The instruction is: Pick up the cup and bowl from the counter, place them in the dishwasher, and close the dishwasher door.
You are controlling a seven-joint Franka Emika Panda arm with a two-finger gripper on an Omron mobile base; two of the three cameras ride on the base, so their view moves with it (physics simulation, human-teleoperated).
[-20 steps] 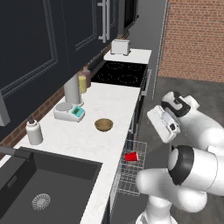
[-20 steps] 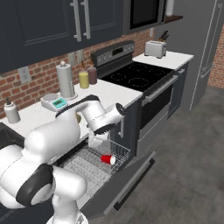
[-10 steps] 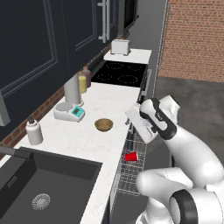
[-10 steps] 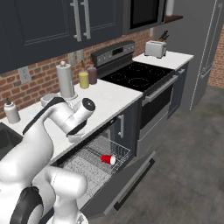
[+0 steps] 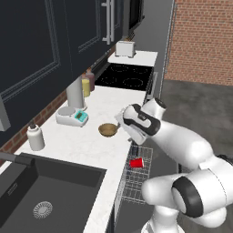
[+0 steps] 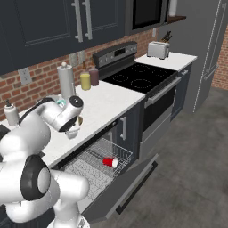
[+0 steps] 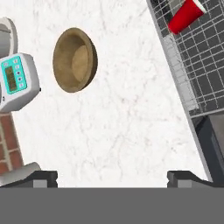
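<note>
The hand (image 7: pixel 112 177) is wide open and holds nothing. It hangs over the white surface (image 7: pixel 131 113), looking down, likely so it can drop onto the bowl (image 7: pixel 74 60) next. The bowl sits right side up on the surface, apart from the hand and just beside a little scale (image 7: pixel 15 81) with a blue-green face. On the other side of the bowl, past the surface edge, the red cup (image 7: pixel 186 15) lies on its side in the dishwasher (image 6: pixel 95 167) rack. The dishwasher door (image 6: pixel 129 187) hangs down open so the bowl can still go in.
</note>
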